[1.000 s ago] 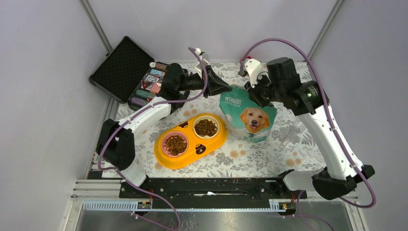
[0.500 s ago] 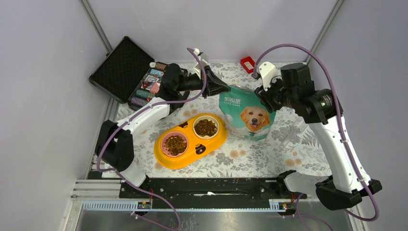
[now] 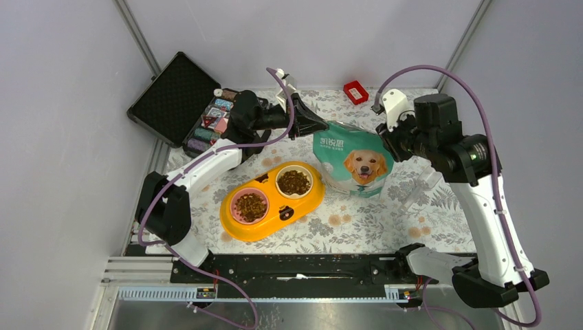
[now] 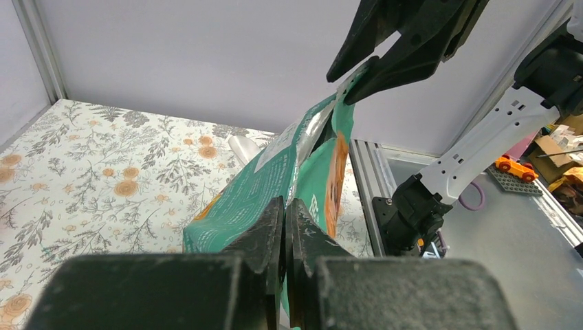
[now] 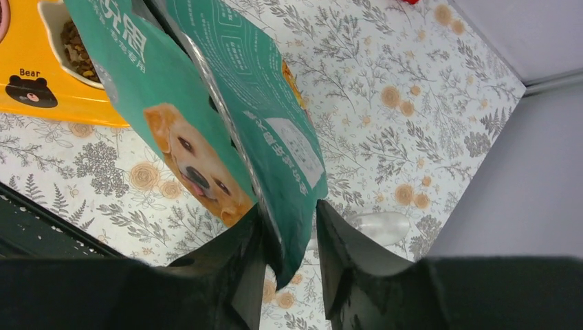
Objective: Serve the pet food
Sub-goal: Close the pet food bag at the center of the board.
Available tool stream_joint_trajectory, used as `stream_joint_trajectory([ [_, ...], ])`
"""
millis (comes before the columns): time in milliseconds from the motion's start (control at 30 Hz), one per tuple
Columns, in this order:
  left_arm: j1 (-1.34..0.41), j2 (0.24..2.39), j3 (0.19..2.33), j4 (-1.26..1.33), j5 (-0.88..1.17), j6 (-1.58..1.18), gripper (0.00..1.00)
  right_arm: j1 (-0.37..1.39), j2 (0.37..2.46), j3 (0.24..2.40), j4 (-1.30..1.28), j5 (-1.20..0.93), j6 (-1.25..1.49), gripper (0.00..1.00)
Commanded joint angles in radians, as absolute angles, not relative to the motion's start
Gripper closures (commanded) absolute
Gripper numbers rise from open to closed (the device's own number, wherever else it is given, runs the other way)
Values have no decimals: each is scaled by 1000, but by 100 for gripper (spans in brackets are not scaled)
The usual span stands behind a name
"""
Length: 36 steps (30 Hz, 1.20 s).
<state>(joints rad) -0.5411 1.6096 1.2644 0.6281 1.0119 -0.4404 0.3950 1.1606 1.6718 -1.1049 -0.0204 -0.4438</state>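
The teal-and-white pouch (image 3: 354,161) with the golden retriever stands upright right of the orange double bowl (image 3: 237,227). Dark-brown kibble fills both bowls (image 3: 251,204), (image 3: 294,182). My left gripper (image 3: 323,128) is shut on the pouch's top left edge; in the left wrist view its fingers (image 4: 284,216) pinch the teal pouch (image 4: 258,182). My right gripper (image 3: 389,135) is open at the pouch's top right corner. In the right wrist view the pouch (image 5: 206,96) hangs its corner between the spread fingers of the right gripper (image 5: 289,237), touching the left one.
An open black case (image 3: 175,96) with small packets lies at the back left. A red block (image 3: 355,91) lies at the back. A clear plastic scoop (image 5: 375,227) lies on the floral mat right of the pouch. Grey walls enclose the table.
My right arm has moved right along the pouch's top to its right corner, uncovering the red block. The pouch has stayed in place. The left arm has stayed put.
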Motion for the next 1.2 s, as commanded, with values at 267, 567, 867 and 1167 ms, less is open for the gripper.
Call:
stream_joint_trajectory([
  [267,-490,1510,1279,794,973,-443,100,332,1086,1641,-1058,-47,-425,100],
  [567,-460,1486,1270,764,962,-413,100,264,993,1557,-1021,-5,-420,100],
  [867,-414,1461,1228,838,962,-478,100,228,943,1448,-980,-5,-391,100],
  [1167,-422,1502,1234,1036,990,-659,100,218,994,1487,-980,-273,-373,60],
])
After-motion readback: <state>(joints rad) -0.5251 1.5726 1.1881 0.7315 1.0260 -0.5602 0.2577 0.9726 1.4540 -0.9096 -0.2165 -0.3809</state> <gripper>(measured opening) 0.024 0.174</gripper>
